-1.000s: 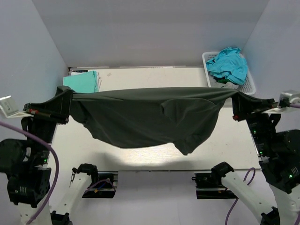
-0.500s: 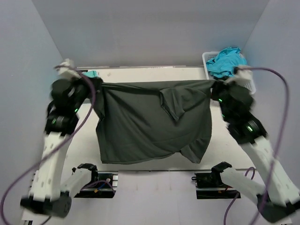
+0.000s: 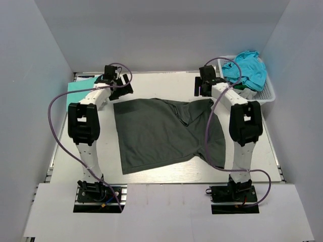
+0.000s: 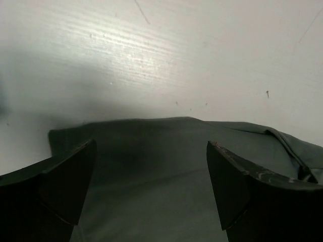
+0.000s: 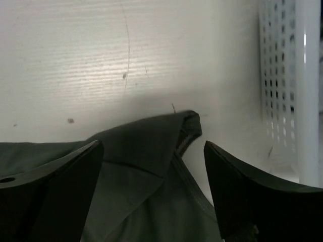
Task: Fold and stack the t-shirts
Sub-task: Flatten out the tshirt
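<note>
**Charcoal shirt spread on the table, both pincers wide**

The dark charcoal-grey t-shirt (image 3: 156, 133) lies on the white table (image 3: 161, 85), roughly in the middle. It is mostly flat, and its far edge runs between the two grippers. On its right half a flap of cloth is folded over the body, and the near right part trails towards the right arm.

The left gripper (image 3: 120, 86) sits at the shirt's far left corner. In the left wrist view its fingers (image 4: 65, 176) stand wide apart with nothing clamped, and the shirt's edge lies on the table beneath the gap.

The right gripper (image 3: 203, 88) sits at the far right corner. Its fingers (image 5: 70, 171) are also spread wide, with a hemmed corner of the shirt lying between them. Whether any fingertip touches the cloth cannot be told.

A mint-green t-shirt (image 3: 81, 86) rests at the far left of the table. A teal t-shirt (image 3: 246, 68) is heaped in the white lattice basket (image 3: 269, 94) at the far right, just beside the right gripper.
</note>
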